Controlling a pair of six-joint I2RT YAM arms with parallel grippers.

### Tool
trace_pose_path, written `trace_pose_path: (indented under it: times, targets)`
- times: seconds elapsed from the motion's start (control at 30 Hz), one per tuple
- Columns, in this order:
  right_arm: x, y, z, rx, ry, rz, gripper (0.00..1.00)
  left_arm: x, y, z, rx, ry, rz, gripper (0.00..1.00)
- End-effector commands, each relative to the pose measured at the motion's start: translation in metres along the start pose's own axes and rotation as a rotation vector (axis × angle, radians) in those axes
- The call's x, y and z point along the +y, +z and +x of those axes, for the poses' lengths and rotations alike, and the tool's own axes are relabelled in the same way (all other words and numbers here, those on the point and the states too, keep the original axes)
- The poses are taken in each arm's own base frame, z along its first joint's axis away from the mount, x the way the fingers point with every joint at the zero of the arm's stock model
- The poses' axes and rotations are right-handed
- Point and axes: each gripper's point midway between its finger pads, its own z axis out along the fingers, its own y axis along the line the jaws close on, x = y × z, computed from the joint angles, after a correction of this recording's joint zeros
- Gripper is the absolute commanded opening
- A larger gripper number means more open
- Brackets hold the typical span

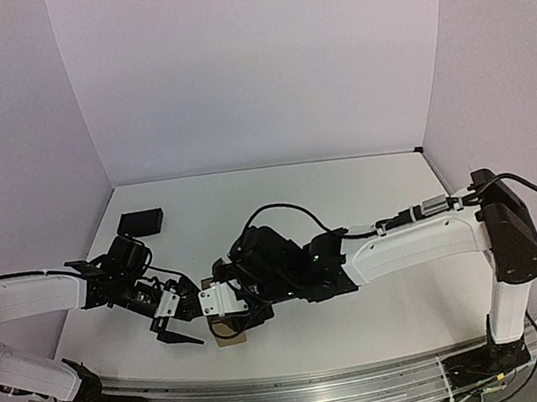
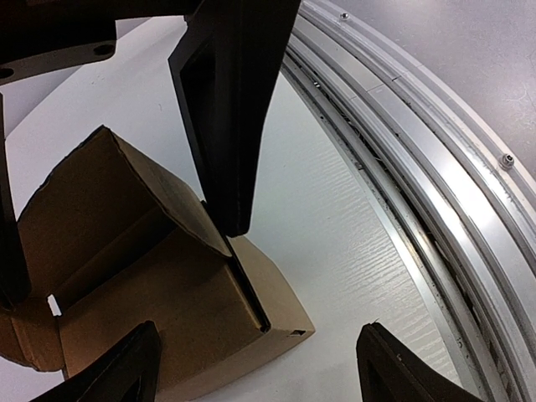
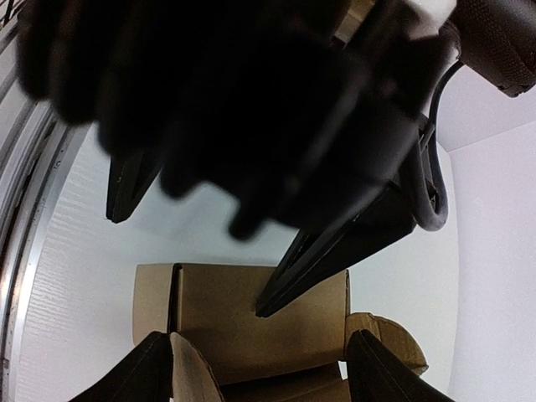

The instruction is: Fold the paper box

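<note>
The paper box (image 1: 231, 337) is brown cardboard, partly folded, lying near the table's front edge between both grippers. In the left wrist view the box (image 2: 167, 293) has one wall raised and a flap leaning inward. My left gripper (image 2: 264, 373) is open, with one finger over the box and the other over bare table. My right gripper (image 3: 260, 377) is open and straddles the box (image 3: 251, 310), a flap just inside each finger. One right fingertip (image 2: 234, 222) rests at the flap's upper corner. A left fingertip (image 3: 266, 308) lies against the box's far wall.
A small black rectangular object (image 1: 140, 221) lies at the back left. The aluminium rail (image 1: 297, 389) runs along the table's front edge, close to the box, and the same rail (image 2: 419, 151) shows in the left wrist view. White walls enclose the table.
</note>
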Motion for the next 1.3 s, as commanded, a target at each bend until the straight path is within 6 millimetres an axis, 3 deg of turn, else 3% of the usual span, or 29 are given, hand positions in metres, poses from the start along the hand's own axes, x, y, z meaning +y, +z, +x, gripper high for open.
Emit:
trace_pose_path:
  times: [0.0, 0.23, 0.33, 0.47, 0.57, 0.67, 0.73, 0.83, 0.93, 1.0, 1.13, 1.27]
  targets:
    - [-0.024, -0.014, -0.037, -0.122, 0.059, 0.029, 0.75, -0.002, -0.005, -0.004, 0.026, -0.046, 0.013, 0.83]
    - [-0.045, -0.056, -0.105, -0.388, 0.273, -0.052, 0.86, -0.001, -0.011, -0.012, 0.021, -0.051, 0.004, 0.85]
    - [-0.058, -0.071, -0.110, -0.430, 0.386, -0.057, 0.87, -0.001, -0.012, -0.013, 0.023, -0.059, 0.003, 0.85]
    - [-0.102, -0.084, -0.080, -0.387, 0.654, 0.061, 0.83, 0.005, -0.015, -0.016, 0.025, -0.057, -0.018, 0.86]
    - [-0.135, -0.091, -0.032, -0.326, 0.913, 0.191, 0.69, 0.015, -0.020, -0.023, 0.016, -0.073, -0.051, 0.87]
    - [-0.150, -0.098, 0.010, -0.284, 1.121, 0.286, 0.50, 0.033, -0.030, -0.026, 0.041, -0.123, -0.130, 0.88]
    - [-0.150, -0.101, 0.028, -0.251, 1.183, 0.346, 0.32, 0.037, -0.034, -0.014, 0.101, -0.140, -0.174, 0.86]
    - [-0.137, -0.092, 0.048, -0.180, 1.234, 0.366, 0.02, 0.029, -0.035, 0.010, 0.191, -0.161, -0.183, 0.73]
    - [-0.116, -0.073, 0.058, -0.099, 1.258, 0.285, 0.00, 0.024, -0.034, 0.017, 0.204, -0.202, -0.170, 0.54]
    - [-0.103, -0.057, 0.057, -0.066, 1.278, 0.211, 0.00, 0.019, -0.031, 0.024, 0.216, -0.219, -0.149, 0.48]
    - [-0.080, -0.031, 0.047, -0.038, 1.308, 0.060, 0.00, 0.008, -0.021, 0.035, 0.217, -0.233, -0.094, 0.46]
    - [-0.071, -0.013, 0.037, -0.039, 1.307, -0.015, 0.00, 0.006, -0.009, 0.035, 0.151, -0.258, -0.060, 0.44]
